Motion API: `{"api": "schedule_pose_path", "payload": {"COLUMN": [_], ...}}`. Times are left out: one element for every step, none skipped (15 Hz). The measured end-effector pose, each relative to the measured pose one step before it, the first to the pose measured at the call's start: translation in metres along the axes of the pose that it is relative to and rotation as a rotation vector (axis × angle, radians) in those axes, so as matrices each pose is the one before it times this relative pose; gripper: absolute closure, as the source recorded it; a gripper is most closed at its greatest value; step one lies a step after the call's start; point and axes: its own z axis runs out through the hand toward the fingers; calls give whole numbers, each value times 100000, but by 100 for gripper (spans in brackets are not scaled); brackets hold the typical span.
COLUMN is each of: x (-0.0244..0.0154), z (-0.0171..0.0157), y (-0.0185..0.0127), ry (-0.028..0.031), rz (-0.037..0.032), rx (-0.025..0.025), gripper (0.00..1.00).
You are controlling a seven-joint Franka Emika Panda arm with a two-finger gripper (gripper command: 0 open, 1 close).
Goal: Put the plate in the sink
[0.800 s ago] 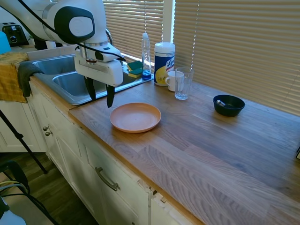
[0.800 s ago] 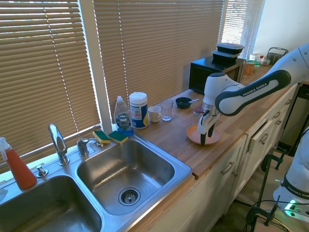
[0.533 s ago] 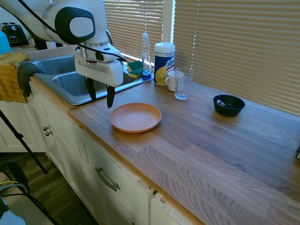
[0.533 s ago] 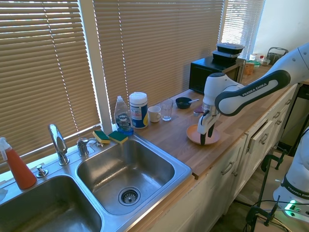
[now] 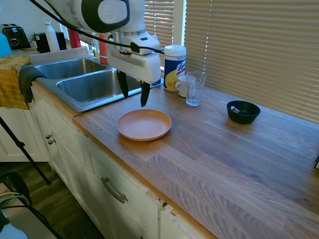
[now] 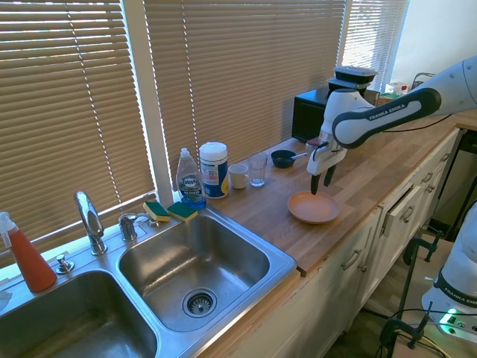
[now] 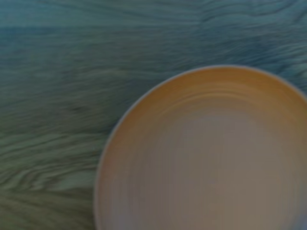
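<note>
The peach-orange plate (image 5: 144,124) (image 6: 313,207) lies flat on the wooden counter, near its front edge and just right of the sink. It fills much of the blurred wrist view (image 7: 211,158). My gripper (image 5: 134,98) (image 6: 321,182) hangs open just above the plate's far rim, fingers pointing down, holding nothing. The steel double-basin sink (image 5: 82,87) (image 6: 190,265) lies left of the plate in the first exterior view, with its curved faucet (image 6: 89,220) at the back.
Behind the plate stand a wipes canister (image 5: 174,67), a white mug (image 5: 185,85) and a clear glass (image 5: 194,88). A dark bowl (image 5: 242,111) sits further right. Sponges (image 6: 171,212) and a soap bottle (image 6: 190,179) rest by the sink. A black microwave (image 6: 328,112) stands at the counter's end.
The gripper has risen and moved from the counter edge beside the sink, over to the plate's far rim. It is still open. The plate has not moved.
</note>
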Motion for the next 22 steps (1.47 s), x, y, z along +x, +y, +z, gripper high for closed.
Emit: {"api": "schedule_pose_path", "payload": {"x": [1812,1612,1332,1115,899,685,495,349,334,317,272,181,67,-16,-91,-139,-156,-143,-123,-71,51,106], "z": [383,651,747,842,880,802,687,593,488,443,454,440,341,222,169,142,131,166,272,358,332,281], "y": [812,733,569,476,345,252,170,193,249,282,223,136,-4,-59,-156,-192,-296,-363,-283,-227,-112,-49], "ry": [-1024,-1416,-1609,-1687,-1759,-1606,-1770,-1827,-1539,-1329,-1153,-1056,-968,-827,-620,-557,-377,-437,-648,-794,-634,-469], "rz": [1333,993,409,-53,-373,-654,-1056,-1344,-1428,-1423,-1282,-1004,-1016,-1007,-931,-872,-682,-621,-569,-595,-283,-226], "rx": [-118,-121,-70,-172,-44,318,851,1211,1265,1050,594,502,557,608,350,12,-65,161,454,497,252,16], "gripper": [0,0,0,0,0,0,0,0,0,0,0,0,0,0,100,100,100,100,100,100,100,100]}}
